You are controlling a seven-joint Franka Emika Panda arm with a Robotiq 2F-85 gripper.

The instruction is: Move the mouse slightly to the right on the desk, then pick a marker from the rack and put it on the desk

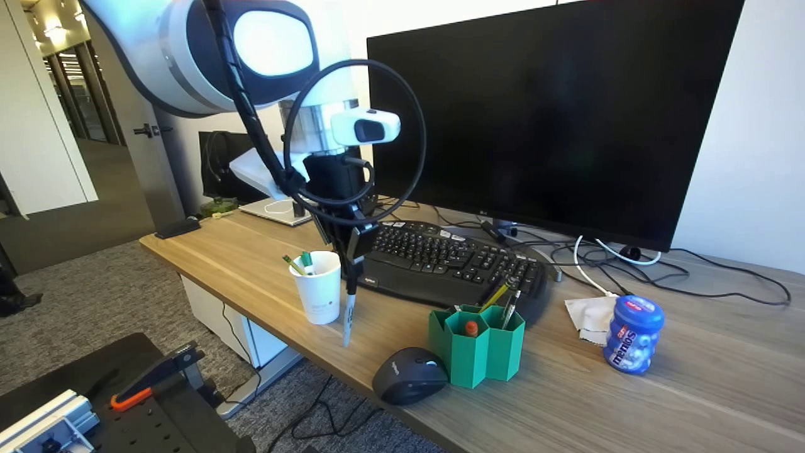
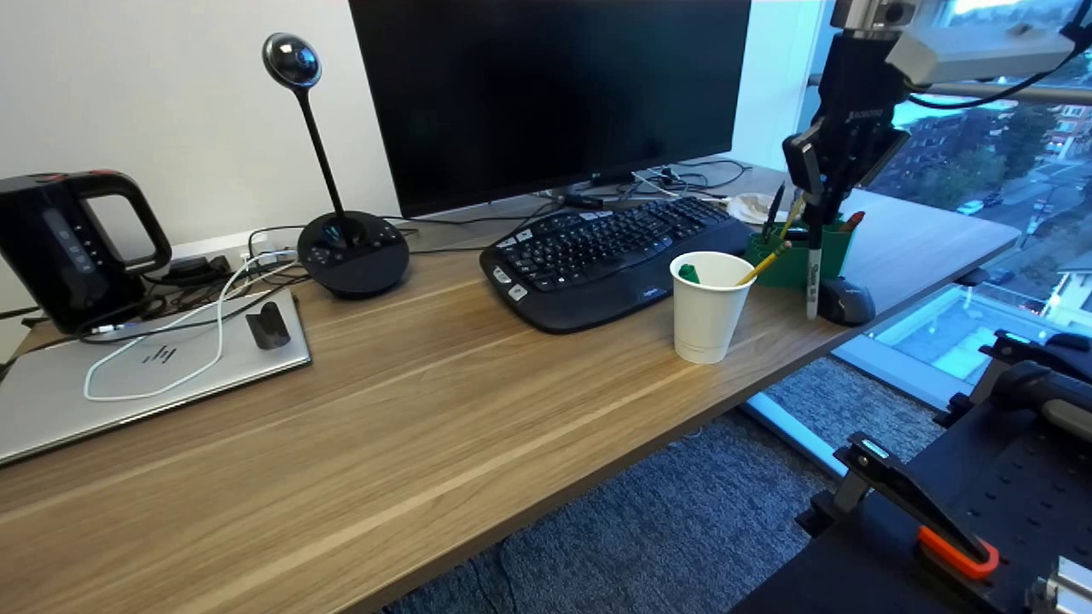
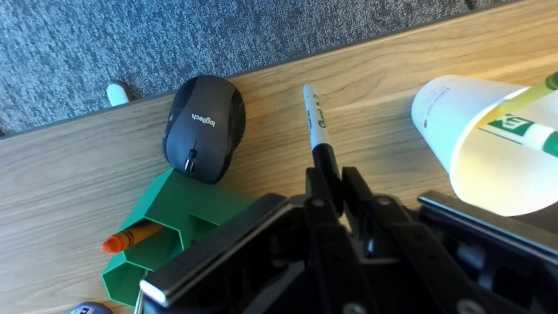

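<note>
My gripper [image 3: 332, 174] is shut on the black-capped end of the marker [image 3: 318, 117], whose grey barrel points down, nearly upright in both exterior views. Whether its lower tip touches the wooden desk [image 2: 384, 452] I cannot tell. The dark mouse [image 1: 410, 376] rests near the desk's front edge, right beside the green rack [image 1: 468, 355]. An orange crayon, a yellow pencil and other pens stand in the rack's slots. In the wrist view the marker hangs between the mouse [image 3: 202, 131] on the left and a white cup on the right; the gripper hides part of the rack [image 3: 187, 205].
The white cup [image 2: 708, 311], with a pencil and a green-tipped stick inside, stands close to the marker. Behind lie the black keyboard [image 1: 440, 258] and the monitor [image 1: 541, 119]. A blue jar [image 1: 634, 336] sits past the rack. A laptop [image 2: 162, 358] lies farther along the desk.
</note>
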